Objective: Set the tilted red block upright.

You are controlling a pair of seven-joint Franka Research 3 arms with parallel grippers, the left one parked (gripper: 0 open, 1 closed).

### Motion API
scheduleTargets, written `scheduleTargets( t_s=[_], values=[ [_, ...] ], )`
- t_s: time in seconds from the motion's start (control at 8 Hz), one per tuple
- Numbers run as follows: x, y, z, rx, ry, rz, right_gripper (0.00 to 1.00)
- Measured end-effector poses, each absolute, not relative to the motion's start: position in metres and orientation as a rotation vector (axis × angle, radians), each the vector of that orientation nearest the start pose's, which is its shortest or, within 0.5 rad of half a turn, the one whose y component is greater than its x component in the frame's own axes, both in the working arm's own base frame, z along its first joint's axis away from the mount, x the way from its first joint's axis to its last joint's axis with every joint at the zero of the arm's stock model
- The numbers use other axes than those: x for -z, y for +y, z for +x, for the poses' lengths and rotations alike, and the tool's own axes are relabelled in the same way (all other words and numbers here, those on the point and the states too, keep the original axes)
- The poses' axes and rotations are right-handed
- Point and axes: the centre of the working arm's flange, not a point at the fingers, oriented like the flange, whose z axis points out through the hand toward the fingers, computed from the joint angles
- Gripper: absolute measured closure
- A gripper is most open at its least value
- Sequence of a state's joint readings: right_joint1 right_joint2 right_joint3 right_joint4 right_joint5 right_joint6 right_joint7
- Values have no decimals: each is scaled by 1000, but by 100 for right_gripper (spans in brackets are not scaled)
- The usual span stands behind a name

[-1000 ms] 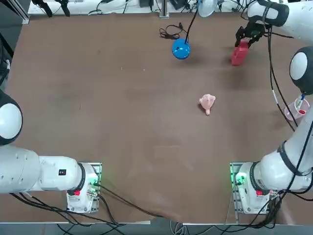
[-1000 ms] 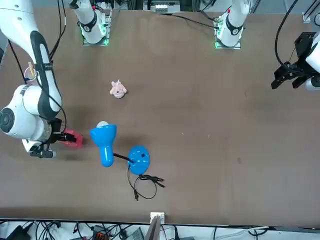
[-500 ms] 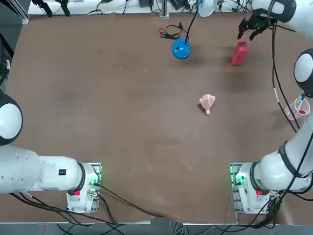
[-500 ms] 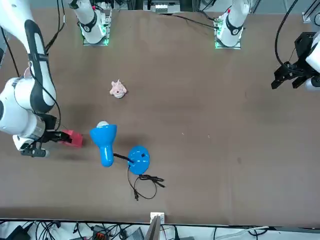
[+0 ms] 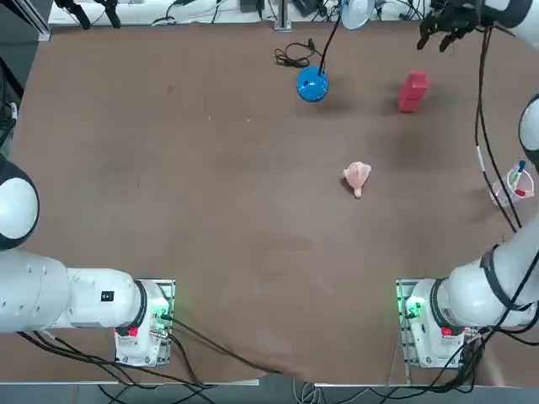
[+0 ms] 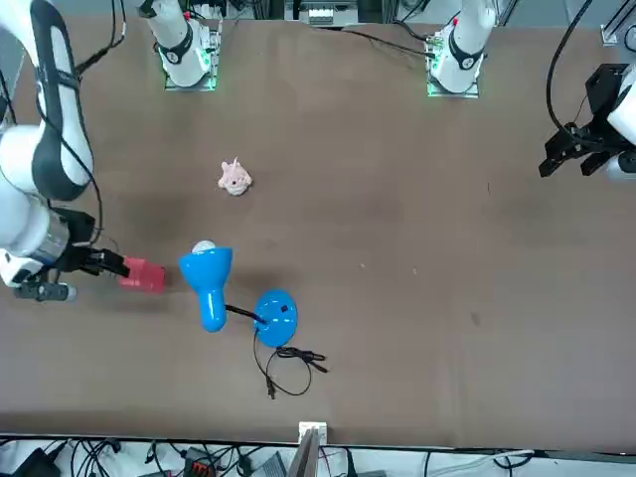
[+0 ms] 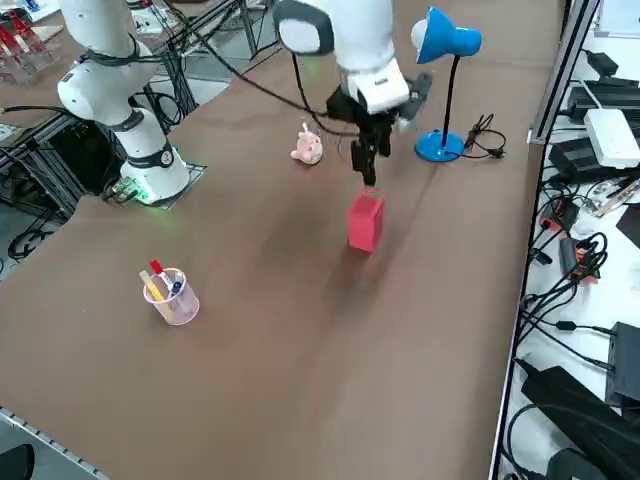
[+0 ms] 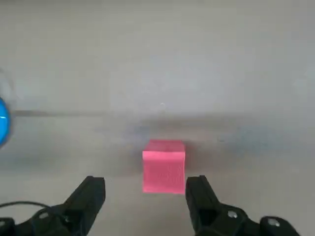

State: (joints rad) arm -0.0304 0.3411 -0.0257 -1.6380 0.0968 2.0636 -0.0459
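The red block [image 7: 365,221] stands on its end on the brown table, taller than wide, near the far right part of the table [image 5: 412,91]. My right gripper [image 7: 368,163] hangs well above it, open, with nothing between its fingers. In the top view the gripper [image 5: 438,35] shows past the block, near the table's far edge. The wrist view looks straight down on the block [image 8: 164,166], which lies apart from the two spread fingertips [image 8: 93,192]. In the front view the block [image 6: 143,275] sits just beside the gripper [image 6: 76,278].
A blue desk lamp stands left of the block, with its base [image 5: 312,84], head [image 7: 446,36] and a coiled black cord [image 5: 291,56]. A pale pink lumpy object [image 5: 357,178] lies nearer the middle. A clear cup of pens [image 5: 512,187] stands at the right edge.
My right gripper has lifted straight up above the red block. The block stays standing where it was.
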Motion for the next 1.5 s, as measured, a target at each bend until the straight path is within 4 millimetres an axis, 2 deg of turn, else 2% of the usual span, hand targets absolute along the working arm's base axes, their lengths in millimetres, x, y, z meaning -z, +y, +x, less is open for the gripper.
scheduleTargets(
  t_s=[0.38,0.62,1.0,1.25,1.5],
  values=[
    [-536,-19,631,144,31,-3051,0],
    [-587,-7,601,93,-13,-3047,0],
    [-627,13,563,31,-66,-3112,0],
    [-642,40,539,22,-66,-3157,0],
    [-650,44,514,5,-71,-3162,0]
  ],
)
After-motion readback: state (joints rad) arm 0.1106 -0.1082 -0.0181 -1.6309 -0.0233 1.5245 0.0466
